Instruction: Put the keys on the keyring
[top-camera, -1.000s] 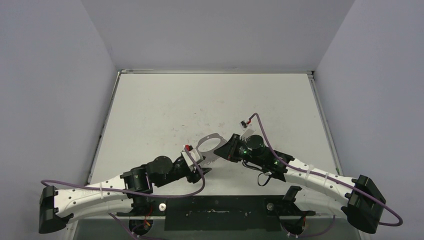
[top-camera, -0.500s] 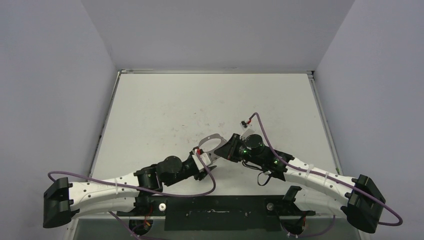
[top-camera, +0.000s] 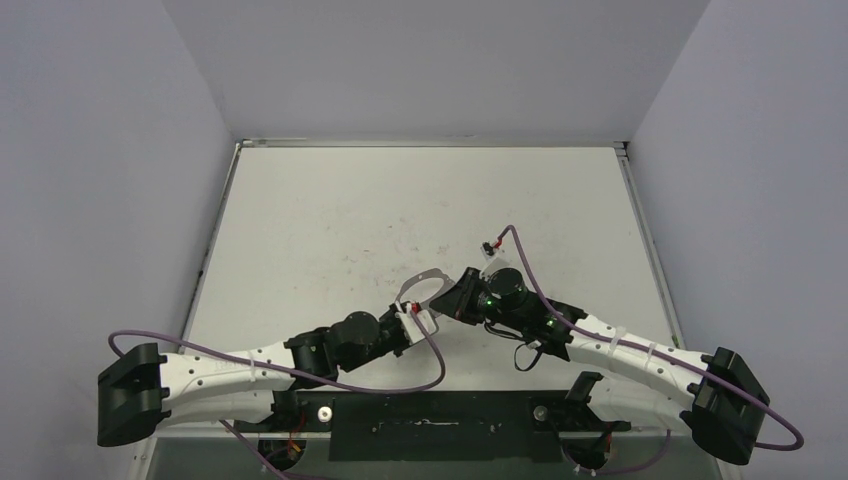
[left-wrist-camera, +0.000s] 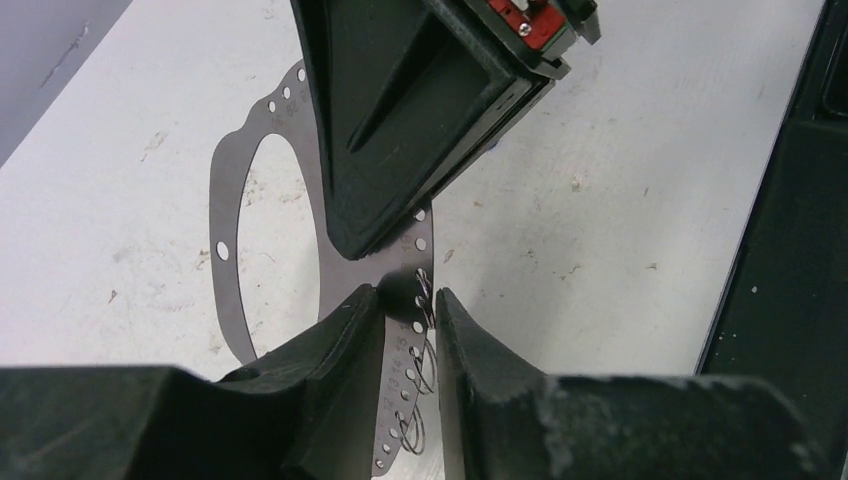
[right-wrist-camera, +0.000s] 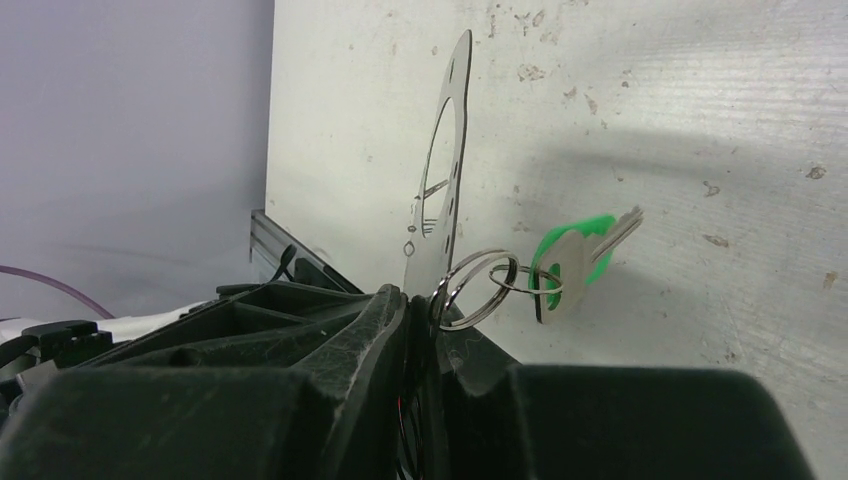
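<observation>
1. Top external view puts the keyring (top-camera: 428, 271) above the near middle of the tabletop (top-camera: 330, 220). The left claw (top-camera: 418, 318) reaches it from the near left and the right claw (top-camera: 458, 298) from the right.
2. From the right wrist we see the right claw clamped shut on the keyring's lower rim, holding it up on edge. A small split ring (right-wrist-camera: 512, 272) carrying the green key (right-wrist-camera: 570, 262) hangs just right of that grip. We find no blue key in any view.
3. From the left wrist, the left claw is narrowed to a slim gap, its fingers (left-wrist-camera: 350, 330) flanking the perforated band and some thin wire loops (left-wrist-camera: 425, 360). We cannot tell whether the pads press on anything yet.
4. We judge the step in hand to be a pinch on the thin wire loop at the band's edge, just near of the right claw.
5. To do it well, we would centre the band between the pads and close slowly onto flat metal, not onto the wire loops, which would likely slip or bend.
6. We would have the right claw hold firm until the left grip is sure; otherwise the keyring could twist or drop.
</observation>
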